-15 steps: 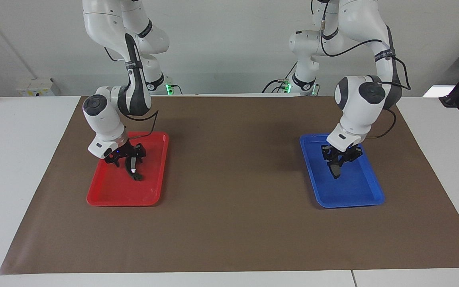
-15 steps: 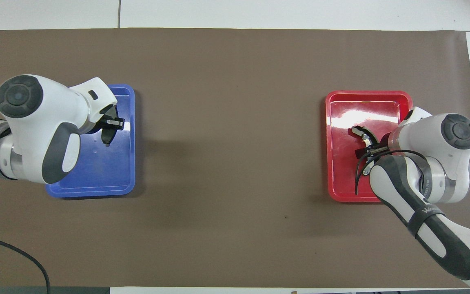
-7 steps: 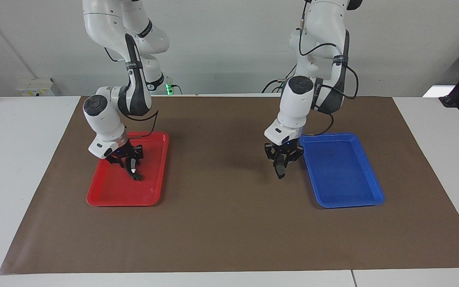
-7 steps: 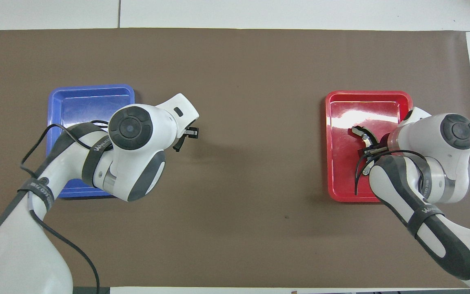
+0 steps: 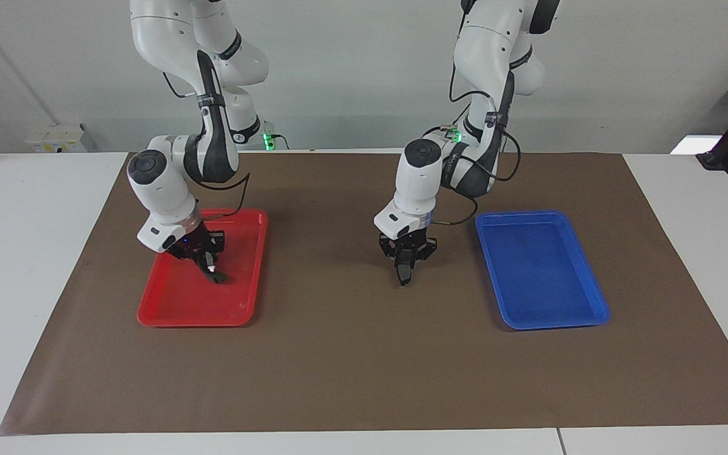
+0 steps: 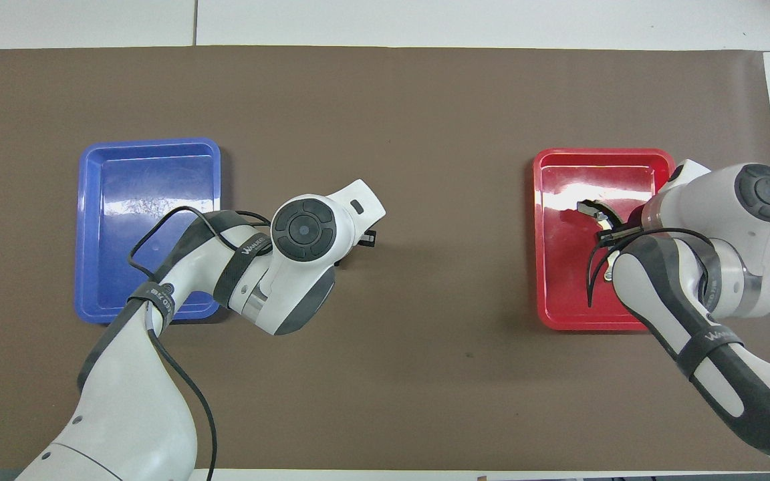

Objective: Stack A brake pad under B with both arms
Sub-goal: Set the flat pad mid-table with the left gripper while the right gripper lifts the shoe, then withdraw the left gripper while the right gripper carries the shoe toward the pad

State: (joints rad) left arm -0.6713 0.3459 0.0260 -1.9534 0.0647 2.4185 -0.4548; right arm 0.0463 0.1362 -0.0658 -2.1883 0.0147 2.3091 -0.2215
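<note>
Left end effector (image 5: pixel 404 270) clenched on A brake pad (image 5: pixel 404 274), long axis hanging downward, over brown mat (image 5: pixel 364 354) beside blue tray (image 5: pixel 594 309). Right end effector (image 5: pixel 206 262) clenched on B (image 5: pixel 215 273) inside red tray (image 5: pixel 149 316), B tilted, lower tip near tray floor.

red tray (image 5: pixel 168 309), blue tray (image 5: pixel 582 297), brown mat (image 5: pixel 351 366)

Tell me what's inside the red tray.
Pad B is over the red tray, shut in the right tool. The arm covers part of the tray; nothing else shows.
</note>
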